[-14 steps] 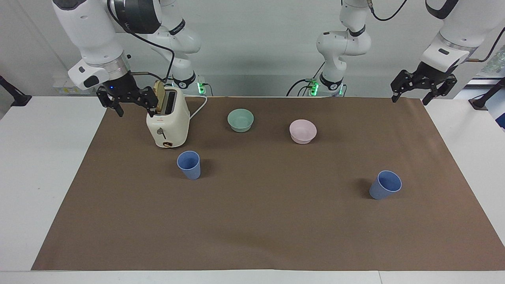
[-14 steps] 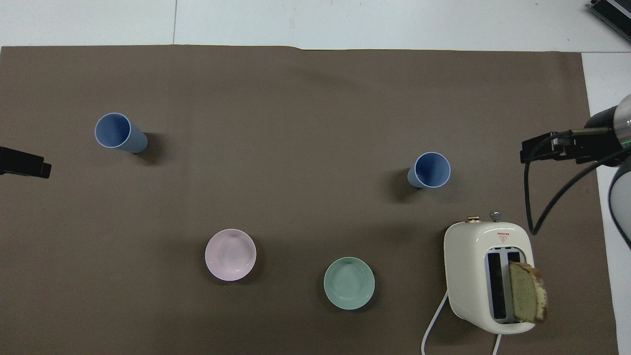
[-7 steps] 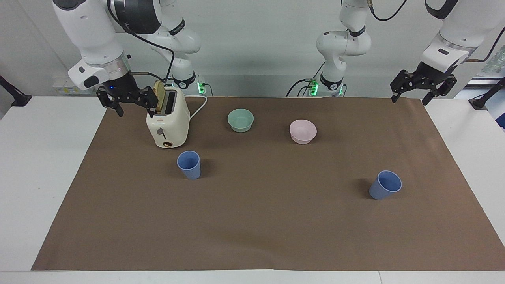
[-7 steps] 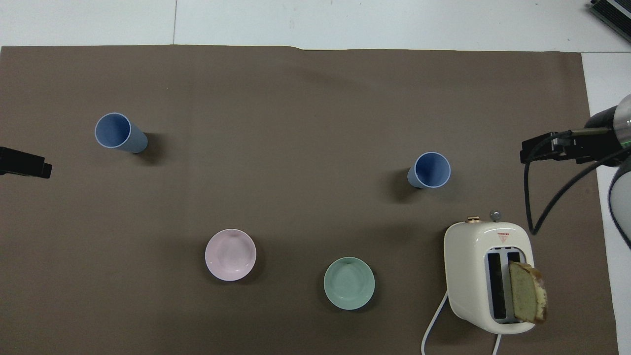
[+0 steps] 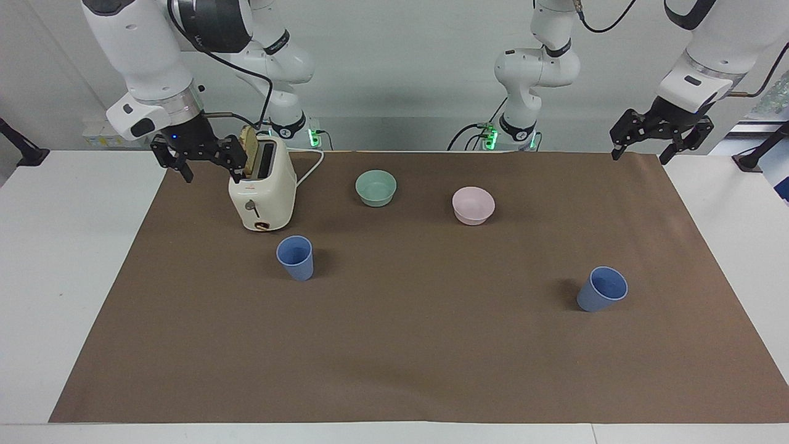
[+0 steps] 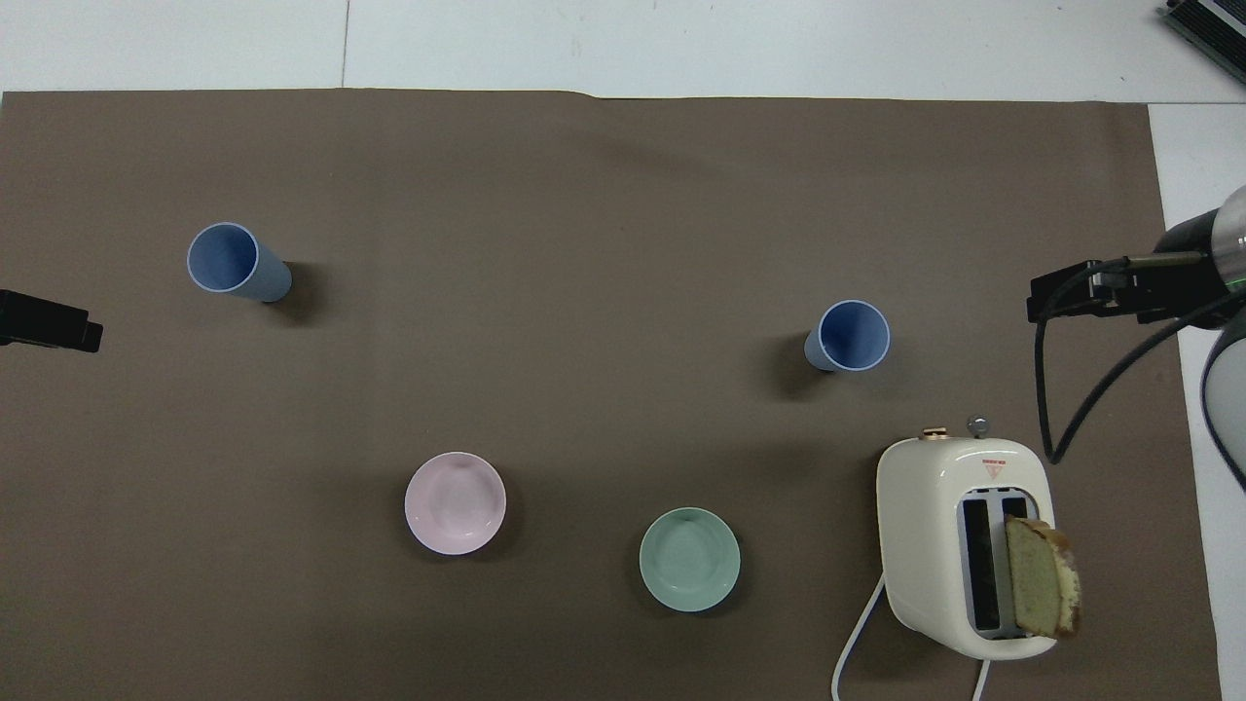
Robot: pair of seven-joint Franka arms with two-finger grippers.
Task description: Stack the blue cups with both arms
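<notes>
Two blue cups wait to be stacked on a brown-covered desk [image 5: 431, 370], neither yet touched. The right tool [image 5: 198, 161], fingers spread and empty, hangs beside a cream toaster [image 5: 264, 191] with a slice of bread [image 5: 249, 148] in its slot; the first blue cup [image 5: 295, 258] stands upright just in front of that toaster. A green bowl [image 5: 376, 187] and a pink bowl [image 5: 473, 205] sit nearer the robots at mid-desk. The second blue cup [image 5: 601, 289] stands well apart, toward the left arm's end, with the left tool [image 5: 662, 138] open and empty over the mat's corner. Judged from here, each arm should descend on its own cup, grip the wall squarely, and keep clear of the toaster.
</notes>
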